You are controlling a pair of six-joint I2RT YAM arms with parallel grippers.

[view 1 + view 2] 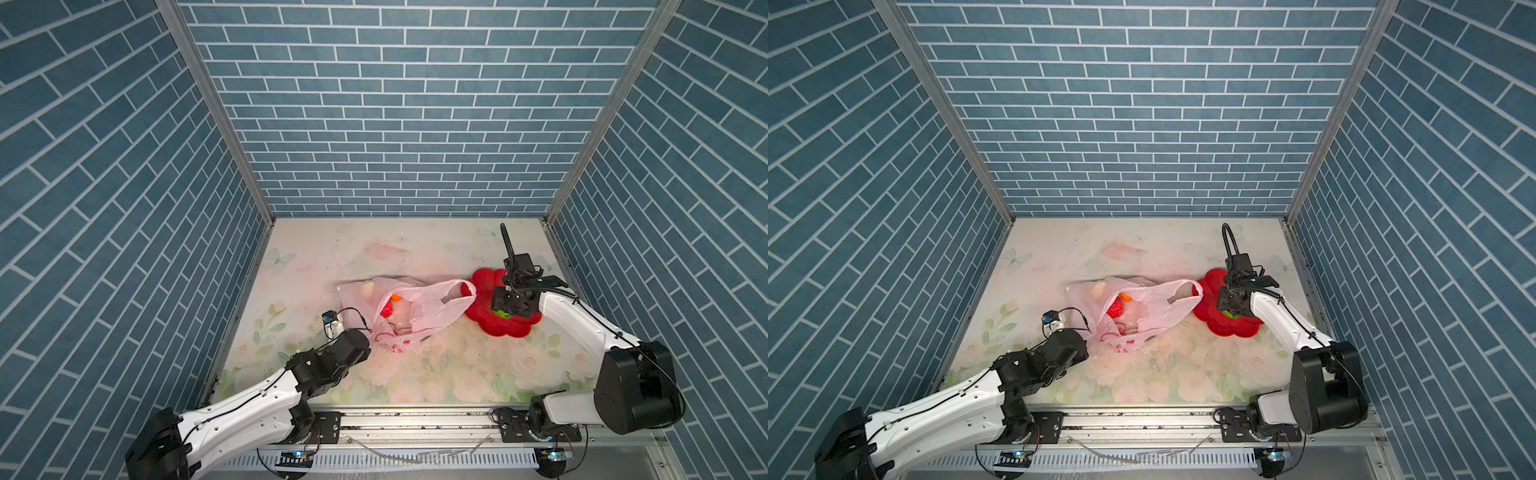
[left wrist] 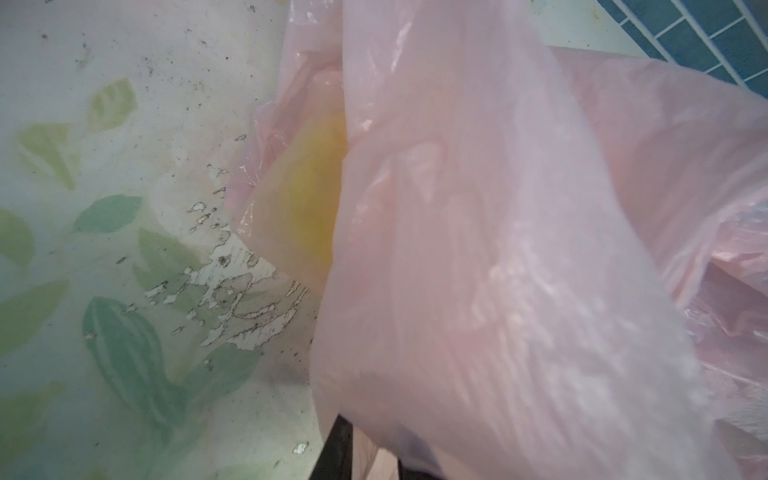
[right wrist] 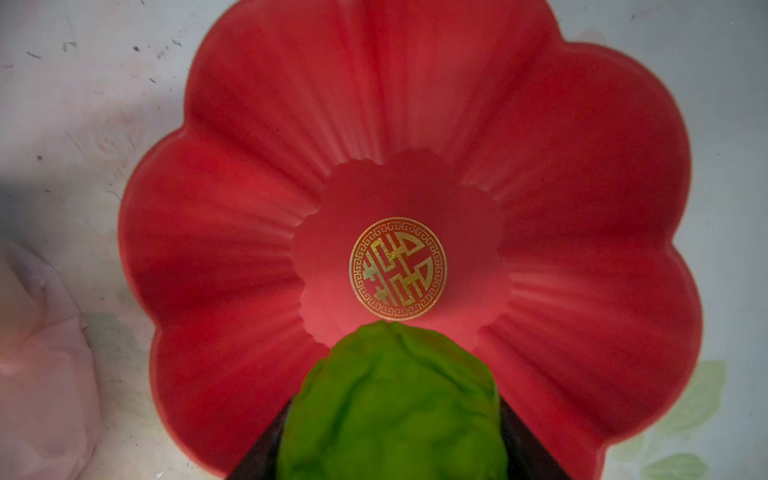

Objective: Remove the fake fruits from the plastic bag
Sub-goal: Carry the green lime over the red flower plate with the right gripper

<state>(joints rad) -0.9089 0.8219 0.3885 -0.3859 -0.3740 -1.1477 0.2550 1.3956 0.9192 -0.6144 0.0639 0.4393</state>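
Mid-table in both top views, crumpled and mouth agape: thin translucent pale-pink crinkly plastic bag (image 1: 432, 309), with one loop handle (image 1: 467, 288) stretched toward 3 o'clock and overlapping the rim of a glossy red flower-shaped plate (image 1: 517, 330). Inside, seen through the mouth and the film: bumpy red ball (image 1: 387, 308), small orange piece (image 1: 397, 297), beige lumpy piece (image 1: 368, 289) at the bag's 10 o'clock corner, and a smooth yellow shape (image 2: 316, 195) blurred behind the film in the left wrist view. Red line prints (image 1: 388, 332) near the bag's 6 o'clock end, too small to read. At the bag's 8 o'clock edge, left gripper (image 2: 374, 457) pinched on a fold of the film, dark fingers (image 2: 336, 451) mostly draped over. Over the plate, right gripper (image 3: 397, 415) clamped on a bumpy green ball (image 3: 395, 374), matte and knobbly, out of the bag; contact with the plate not discernible. Plate: scalloped petals, fine fluted ribs running into a flat well, and at its centre a round gold medallion (image 3: 398, 269) with a fret-pattern border and an angular interlaced emblem. Underneath, pale floral-printed tabletop (image 1: 436, 374), scuffed, print flaking off in patches.
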